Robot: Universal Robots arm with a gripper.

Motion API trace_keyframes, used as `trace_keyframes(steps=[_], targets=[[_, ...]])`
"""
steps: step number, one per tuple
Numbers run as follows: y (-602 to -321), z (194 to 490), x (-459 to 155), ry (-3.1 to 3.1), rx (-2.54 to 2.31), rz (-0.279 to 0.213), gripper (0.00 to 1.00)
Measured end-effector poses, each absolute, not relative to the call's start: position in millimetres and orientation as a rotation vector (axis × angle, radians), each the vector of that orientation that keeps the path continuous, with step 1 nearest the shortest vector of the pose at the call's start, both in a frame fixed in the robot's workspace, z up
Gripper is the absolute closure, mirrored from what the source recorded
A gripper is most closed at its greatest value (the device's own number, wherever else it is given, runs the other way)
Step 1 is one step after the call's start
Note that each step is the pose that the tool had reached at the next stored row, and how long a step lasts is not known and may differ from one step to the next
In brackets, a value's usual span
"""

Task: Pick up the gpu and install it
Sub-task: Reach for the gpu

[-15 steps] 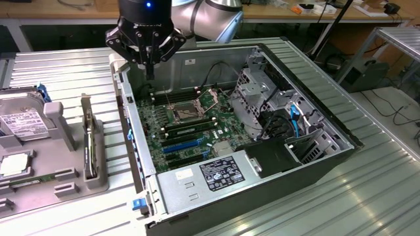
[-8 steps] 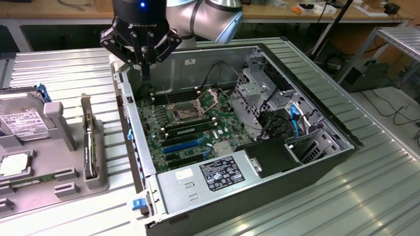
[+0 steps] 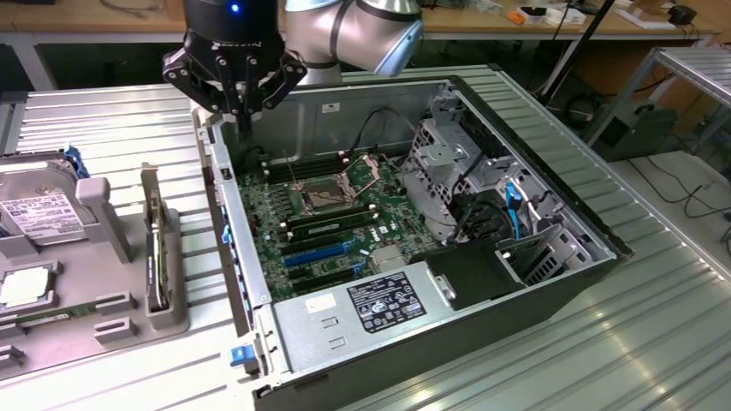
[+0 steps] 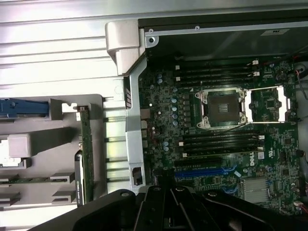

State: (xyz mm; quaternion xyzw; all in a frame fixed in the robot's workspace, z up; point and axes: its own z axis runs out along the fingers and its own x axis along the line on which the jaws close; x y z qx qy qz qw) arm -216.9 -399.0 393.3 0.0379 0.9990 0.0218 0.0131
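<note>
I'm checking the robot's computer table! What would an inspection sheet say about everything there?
Surface: ribbed metal table with an open computer case lying on it.
Job's things: gpu stands on edge in the grey holder, not picked up.
Clutter: hard drive in the same holder.
Grippers: gripper shut, empty, above the case's back corner.
Cables: blue cables and black cables inside the case.
Surroundings: wooden bench behind; floor cables at the exterior view's right.

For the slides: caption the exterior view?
Robot arm, jaws shut and empty, above the open black computer case; thin green expansion card with silvery bracket stands in the grey holder beside it.
</note>
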Motion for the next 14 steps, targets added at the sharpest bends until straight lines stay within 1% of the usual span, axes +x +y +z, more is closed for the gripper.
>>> trace_keyframes(steps=[14], targets=[[-399.0,393.3,-236.7,3.112,0.118,0.068,0.90]])
